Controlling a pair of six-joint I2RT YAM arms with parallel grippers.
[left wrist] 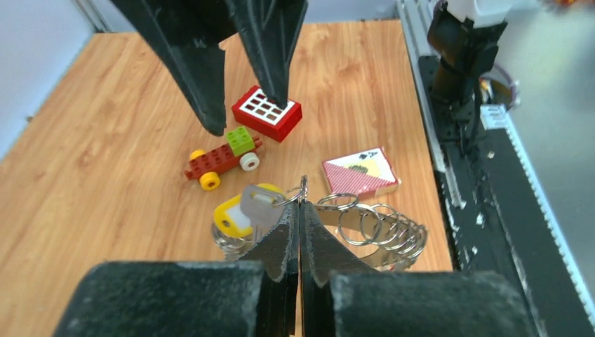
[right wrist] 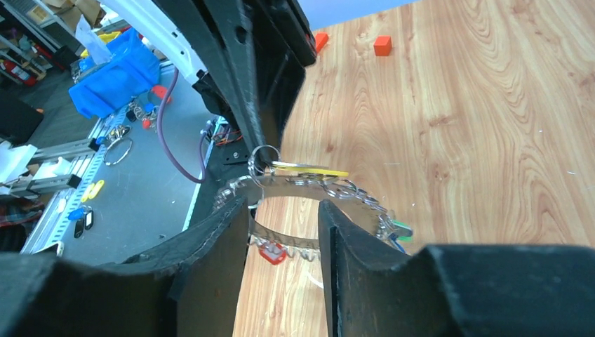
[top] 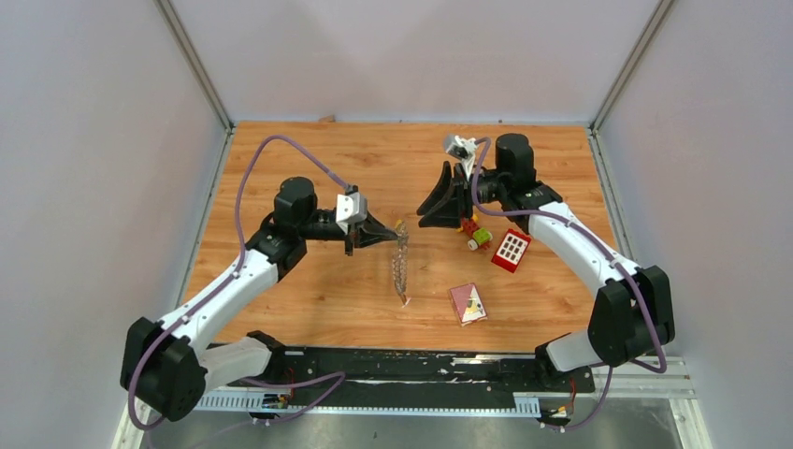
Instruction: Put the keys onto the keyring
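keyring (left wrist: pixel 382 232) and yellow-tagged key (left wrist: pixel 247 209) at tip of closed left pincer (left wrist: pixel 300 207)

We saw a wood-grain desk (top: pixel 309 290) boxed in by plain pale walls (top: pixel 93 140) on three sides, with metal posts (top: pixel 194 65) at the back corners. A black strip (top: pixel 421 365) ran along its near edge, beside a slotted rail (top: pixel 374 402). Beyond stood a grey bench (right wrist: pixel 140 182) with a blue bin (right wrist: pixel 112 77). The light was even.

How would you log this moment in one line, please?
left gripper: shut on keyring, which hangs from it | right gripper: open, facing keyring | yellow-tagged key: beside left gripper
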